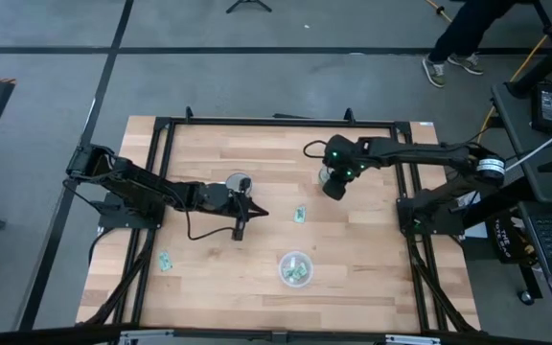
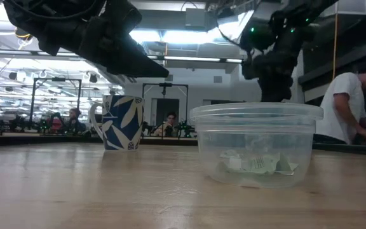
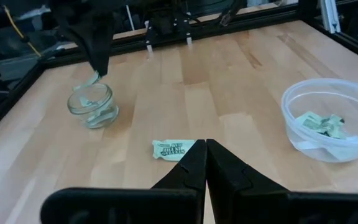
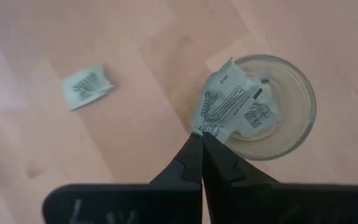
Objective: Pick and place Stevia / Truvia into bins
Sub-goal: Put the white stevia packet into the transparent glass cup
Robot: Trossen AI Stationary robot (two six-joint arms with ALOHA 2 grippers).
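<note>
My right gripper is shut on a green-and-white sachet over the small clear glass cup, which holds more sachets. In the high view this gripper hides most of the cup. One sachet lies flat on the table between the arms; it also shows in the wrist views. Another sachet lies near the table's left side. The wide clear container holds several sachets. My left gripper is shut and touches nothing, left of the middle sachet. My right gripper pinches the sachet by one corner between its two fingertips, coming from above. The sachet is lifted clear; it sticks out beyond the fingertips, crumpled, over the cup's rim and mouth.
A blue-and-white mug stands just behind my left gripper, toward the far edge. A black frame borders the tabletop. Bare wood lies between the container and the cup. A person is in the room beyond the table.
</note>
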